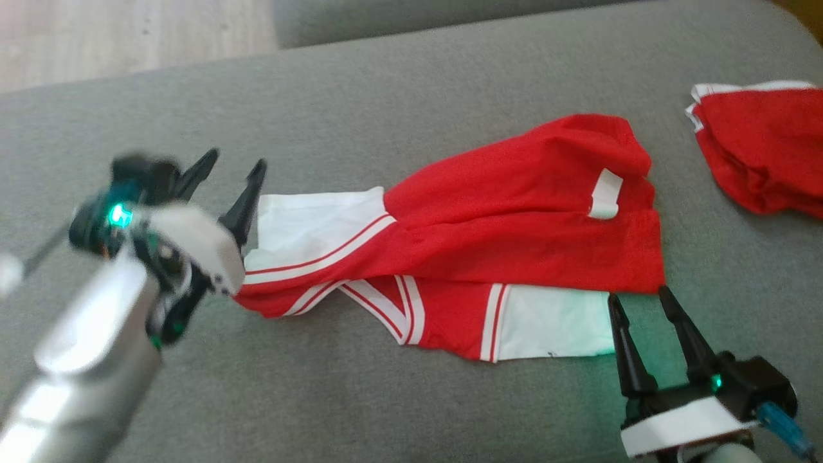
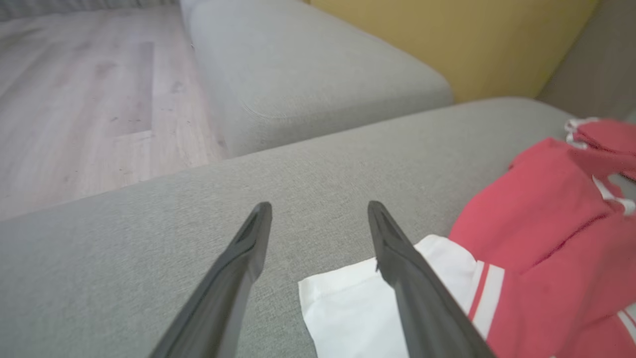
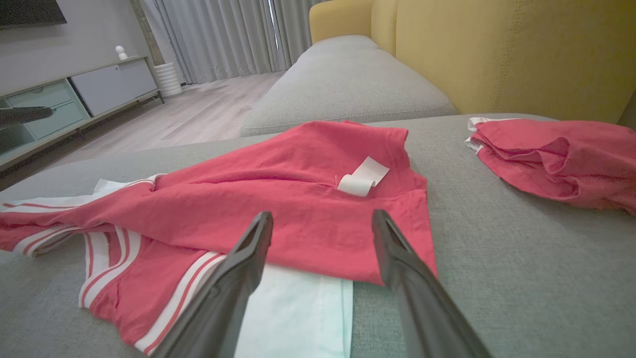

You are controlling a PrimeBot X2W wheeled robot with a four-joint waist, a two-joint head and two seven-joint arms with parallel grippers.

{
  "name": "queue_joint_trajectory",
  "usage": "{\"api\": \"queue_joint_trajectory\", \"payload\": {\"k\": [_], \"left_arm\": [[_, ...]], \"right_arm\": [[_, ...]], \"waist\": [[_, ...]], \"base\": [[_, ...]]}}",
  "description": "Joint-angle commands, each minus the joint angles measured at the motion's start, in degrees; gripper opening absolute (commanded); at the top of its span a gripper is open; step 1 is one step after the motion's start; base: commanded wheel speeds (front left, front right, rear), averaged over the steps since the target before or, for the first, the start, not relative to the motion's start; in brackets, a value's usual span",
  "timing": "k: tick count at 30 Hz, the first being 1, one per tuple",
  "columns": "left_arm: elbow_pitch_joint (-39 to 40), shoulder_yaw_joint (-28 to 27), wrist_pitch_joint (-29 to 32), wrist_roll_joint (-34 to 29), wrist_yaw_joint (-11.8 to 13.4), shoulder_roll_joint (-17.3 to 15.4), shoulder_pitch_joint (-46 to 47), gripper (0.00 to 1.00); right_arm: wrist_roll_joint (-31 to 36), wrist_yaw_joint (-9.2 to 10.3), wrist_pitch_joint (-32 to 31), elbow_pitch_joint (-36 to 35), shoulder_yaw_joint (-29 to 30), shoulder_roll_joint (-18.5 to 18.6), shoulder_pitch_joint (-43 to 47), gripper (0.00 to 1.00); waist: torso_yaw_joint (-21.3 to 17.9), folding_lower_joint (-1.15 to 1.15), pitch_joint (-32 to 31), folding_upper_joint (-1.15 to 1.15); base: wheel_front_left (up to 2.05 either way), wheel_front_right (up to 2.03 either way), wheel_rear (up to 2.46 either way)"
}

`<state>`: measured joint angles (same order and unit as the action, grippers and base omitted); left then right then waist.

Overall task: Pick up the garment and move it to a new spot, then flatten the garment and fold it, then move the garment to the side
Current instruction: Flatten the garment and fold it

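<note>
On the grey sofa cushion [image 1: 386, 96], the red-and-white garment [image 1: 488, 238] lay part folded, its long axis roughly nine to three o'clock, the red end tipped towards two. The left gripper [image 1: 236, 159] hung at its white nine o'clock end and the right gripper [image 1: 640, 296] at five. Both claws were apart and empty, likely placed to take opposite ends.

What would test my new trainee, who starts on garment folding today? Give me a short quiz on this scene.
1. True or false: the left gripper and the right gripper are both open.
2. The striped shirt lies on: A wooden floor, B grey sofa, C yellow cushion.
3. How many red garments are on the sofa?
Key: 1 true. 2 B. 3 two: the striped shirt and a crumpled pile at the robot's right.
</note>
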<state>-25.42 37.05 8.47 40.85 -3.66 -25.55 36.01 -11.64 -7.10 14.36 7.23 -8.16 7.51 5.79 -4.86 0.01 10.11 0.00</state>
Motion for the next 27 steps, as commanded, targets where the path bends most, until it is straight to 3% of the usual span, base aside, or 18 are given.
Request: {"api": "queue_joint_trajectory", "payload": {"k": [1,5,10,22,25,27], "left_arm": [[0.41,-1.63,2.77,0.15,-0.74,-3.14,3.79,1.0],[-2.13,0.76,12.72,1.6,-2.63,-5.35,8.73,1.0],[-3.49,3.16,19.84,3.98,-3.48,-7.51,9.96,1.0],[-4.4,5.63,24.21,5.97,-3.7,-9.71,8.19,1.0],[-4.57,5.62,23.73,5.92,-3.62,-10.09,7.92,0.92],[-4.89,5.43,23.31,6.11,-3.49,-10.08,7.81,0.93]], "right_arm": [[0.39,-0.39,0.63,-1.67,-1.4,1.09,-2.39,1.0],[0.28,-0.39,0.63,-1.46,-1.74,0.93,-3.89,1.0],[0.17,-0.39,0.63,-1.46,-1.59,0.49,-4.51,1.0],[0.28,-0.39,0.63,-1.76,-1.23,-0.14,-5.8,1.0],[0.31,-0.39,0.63,-1.74,-1.16,-0.18,-5.99,1.0],[0.31,-0.39,0.63,-1.68,-1.24,-0.21,-6.17,1.0]], "waist": [[-1.29,-0.01,1.31,0.0],[-3.19,-0.01,2.89,0.0],[-4.98,-0.01,4.3,0.0],[-6.66,-0.01,6.27,0.0],[-6.79,-0.01,6.45,0.0],[-6.92,-0.01,6.65,0.0]], "base": [[0.0,0.0,0.0],[0.0,0.0,0.0],[0.0,0.0,0.0],[0.0,0.0,0.0],[0.0,0.0,0.0],[0.0,0.0,0.0]]}}
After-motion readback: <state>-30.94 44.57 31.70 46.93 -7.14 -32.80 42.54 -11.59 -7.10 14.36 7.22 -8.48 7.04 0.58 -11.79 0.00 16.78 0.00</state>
